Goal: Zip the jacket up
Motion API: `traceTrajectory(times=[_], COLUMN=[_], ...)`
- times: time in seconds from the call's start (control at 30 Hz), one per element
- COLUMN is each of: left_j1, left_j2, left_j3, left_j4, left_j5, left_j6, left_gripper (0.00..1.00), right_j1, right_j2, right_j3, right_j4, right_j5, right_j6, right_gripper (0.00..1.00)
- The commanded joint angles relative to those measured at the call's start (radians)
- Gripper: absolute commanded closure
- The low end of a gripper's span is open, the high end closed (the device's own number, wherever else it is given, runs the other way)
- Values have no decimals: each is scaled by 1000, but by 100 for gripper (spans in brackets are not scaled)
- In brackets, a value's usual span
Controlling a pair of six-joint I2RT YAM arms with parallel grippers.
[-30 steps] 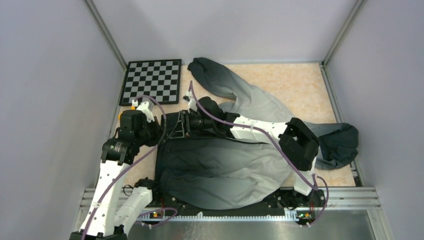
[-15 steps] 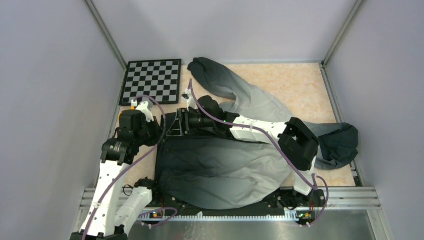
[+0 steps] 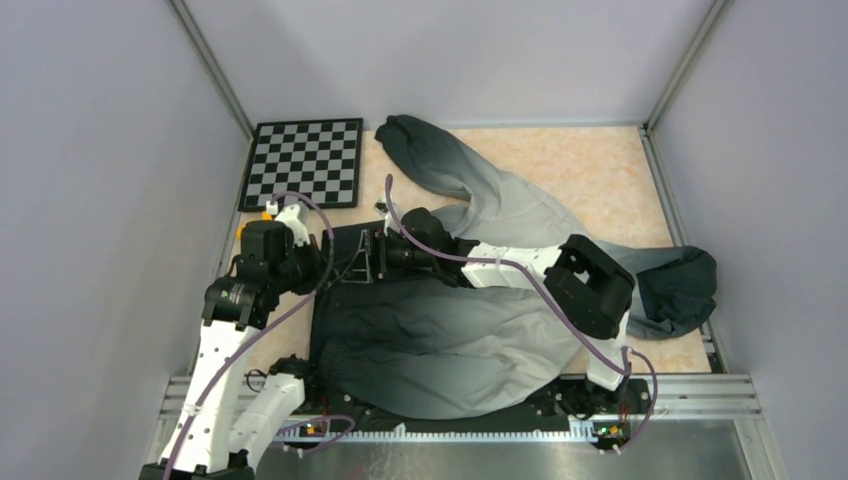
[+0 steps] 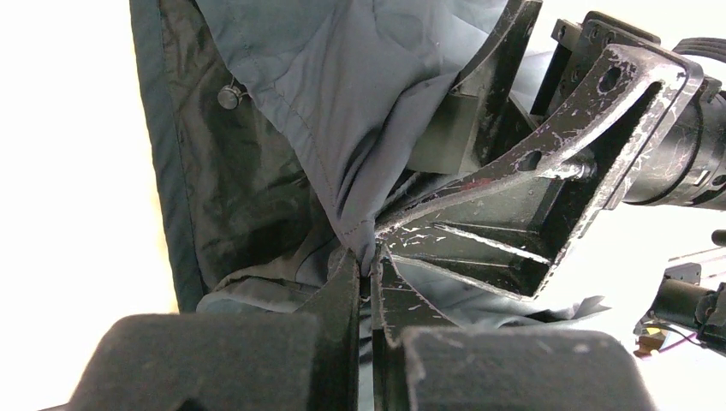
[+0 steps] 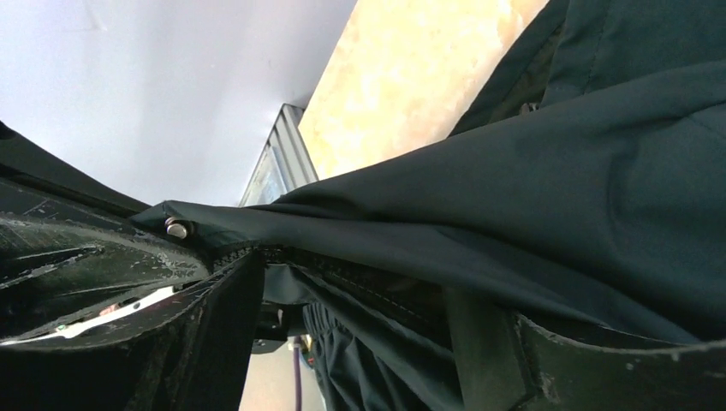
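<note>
The jacket [image 3: 450, 330] lies spread over the table, dark charcoal at its left end and light grey in the middle. My left gripper [image 3: 336, 266] is at the jacket's dark left edge, shut on a fold of fabric [image 4: 360, 214]; its tips [image 4: 370, 272] pinch it. My right gripper [image 3: 370, 258] is just to its right, with its jaws wide apart. In the right wrist view [image 5: 355, 300] the jacket's edge with the dark zipper tape [image 5: 377, 278] runs between the jaws, and a metal snap [image 5: 177, 229] sits at the left. The right gripper's fingers [image 4: 514, 197] show close in the left wrist view.
A checkerboard [image 3: 305, 162] lies at the back left. One sleeve [image 3: 430, 155] reaches toward the back wall. The dark hood [image 3: 680, 285] bunches at the right edge. Grey walls close in the table on three sides.
My right gripper has come down a little. The right elbow has shifted slightly. The left arm has stayed still.
</note>
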Motion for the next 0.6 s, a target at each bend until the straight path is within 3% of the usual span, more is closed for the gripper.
traceTrajectory(times=[0.0, 0.17, 0.27, 0.47, 0.57], left_j1=[1, 1, 1, 1, 1], left_j2=[-23, -18, -15, -19, -17], left_j3=[26, 24, 22, 16, 18], left_j4=[79, 82, 85, 88, 88], left_j5=[30, 38, 43, 54, 60], left_j6=[-7, 0, 3, 0, 1], left_gripper=[100, 100, 100, 100, 100], right_j1=[-19, -43, -42, -43, -43], right_j2=[-26, -143, -179, -174, -137], right_j3=[2, -18, -33, -37, 1], right_j4=[-93, -175, -148, -74, -52], right_j5=[88, 69, -10, -51, -74], right_j6=[-72, -91, -43, -4, -1], right_gripper=[23, 11, 10, 29, 32])
